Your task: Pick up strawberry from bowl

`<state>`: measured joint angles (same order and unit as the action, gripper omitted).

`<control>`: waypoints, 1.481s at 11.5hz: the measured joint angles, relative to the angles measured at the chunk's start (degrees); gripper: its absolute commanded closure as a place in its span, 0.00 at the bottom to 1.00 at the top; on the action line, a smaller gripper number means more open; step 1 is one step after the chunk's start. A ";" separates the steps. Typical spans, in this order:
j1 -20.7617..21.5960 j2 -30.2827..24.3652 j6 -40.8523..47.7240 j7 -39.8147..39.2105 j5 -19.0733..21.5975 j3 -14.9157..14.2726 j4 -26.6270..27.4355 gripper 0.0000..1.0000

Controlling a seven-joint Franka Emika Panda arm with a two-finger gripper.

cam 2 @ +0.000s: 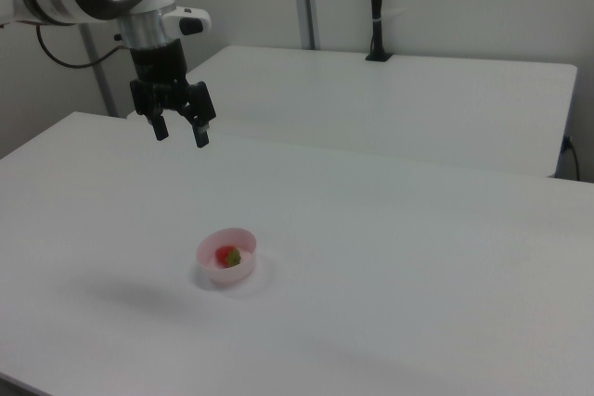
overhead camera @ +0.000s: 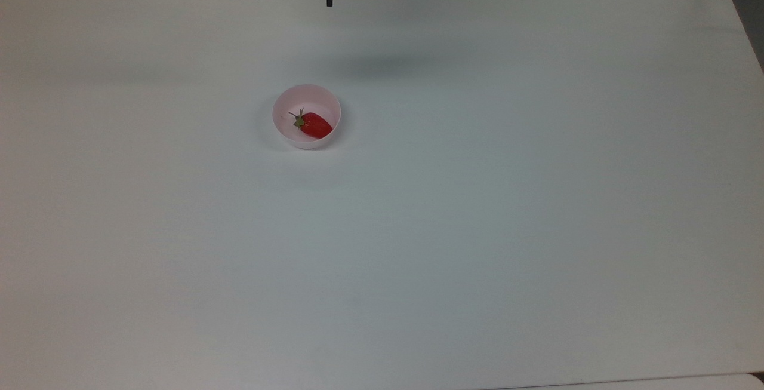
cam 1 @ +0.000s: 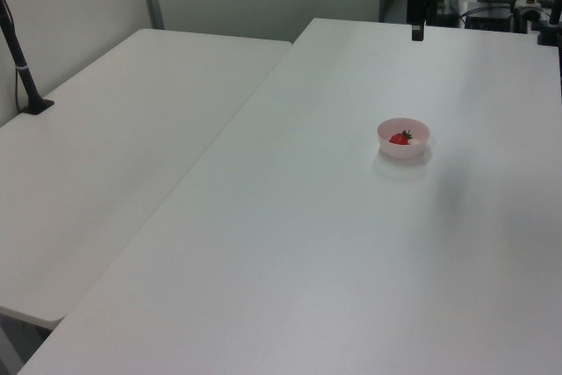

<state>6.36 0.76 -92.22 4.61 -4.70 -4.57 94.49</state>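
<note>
One strawberry [overhead camera: 313, 125] in bowl [overhead camera: 285, 129]

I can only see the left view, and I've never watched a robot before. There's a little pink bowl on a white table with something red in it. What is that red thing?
Observer: A small glossy red strawberry with a green leafy cap, lying on its side in the small round pale pink plastic bowl.
Operator: Which way does it lie?
Observer: Cap toward the top view's left.
Operator: Is that dark thing the robot's hand?
Observer: Yes, its black two-finger gripper, open, empty, high above the white table.
</note>
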 measured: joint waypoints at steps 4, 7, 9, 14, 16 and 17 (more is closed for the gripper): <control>-0.05 0.00 0.00 -1.37 0.00 0.00 0.00 0.00; -0.06 0.00 0.00 -1.68 0.00 -0.01 0.00 0.00; -0.11 0.00 0.00 -2.24 0.00 -0.02 0.00 0.00; -0.59 0.24 -0.17 -9.11 0.00 -0.09 0.00 0.00; -0.88 0.77 -0.29 -15.42 0.00 -0.09 0.01 0.00; -1.18 1.67 -0.31 -20.10 0.00 -0.09 0.02 0.00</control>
<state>5.18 2.43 -92.53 -15.49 -4.70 -4.65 94.52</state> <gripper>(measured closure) 0.000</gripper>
